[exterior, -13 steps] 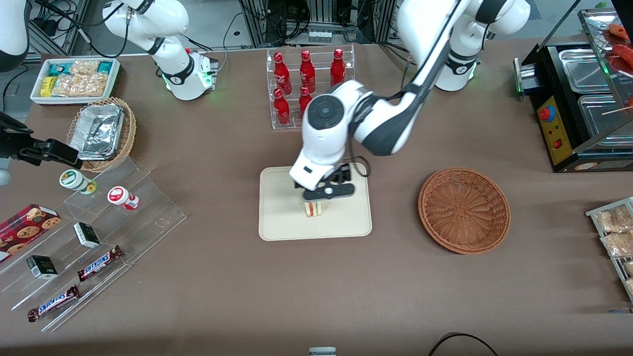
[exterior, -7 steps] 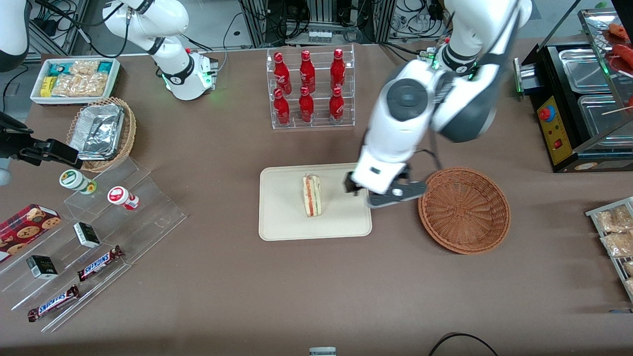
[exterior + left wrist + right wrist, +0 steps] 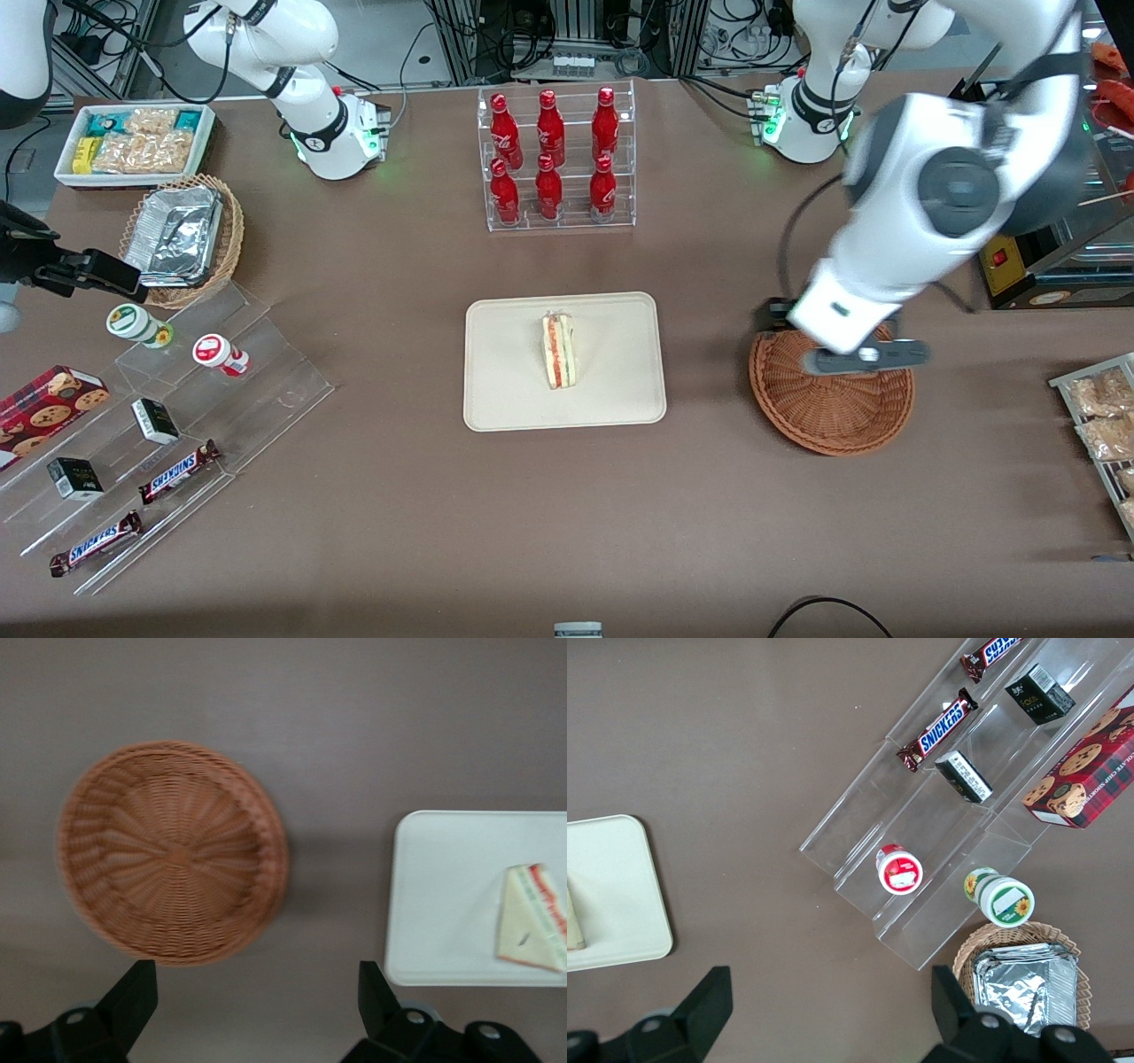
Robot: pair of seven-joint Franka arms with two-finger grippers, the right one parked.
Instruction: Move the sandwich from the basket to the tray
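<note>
The sandwich (image 3: 559, 351), a pale wedge with red and green filling, stands on the cream tray (image 3: 505, 390); both also show in the left wrist view, the sandwich (image 3: 532, 917) on the tray (image 3: 443, 895). The reddish-brown wicker basket (image 3: 833, 412) is empty and lies toward the working arm's end; it also shows in the left wrist view (image 3: 168, 850). My left gripper (image 3: 855, 354) hangs above the basket's rim, well above the table. It is open and empty, with its fingers (image 3: 133, 992) wide apart.
A clear rack of red bottles (image 3: 554, 159) stands farther from the front camera than the tray. A black warmer machine (image 3: 1036, 204) stands at the working arm's end. Snack packets (image 3: 1103, 416) lie near it. Tiered clear shelves with snacks (image 3: 177, 416) lie toward the parked arm's end.
My left gripper rose and swung sideways from the tray to above the basket. The sandwich stays on the tray.
</note>
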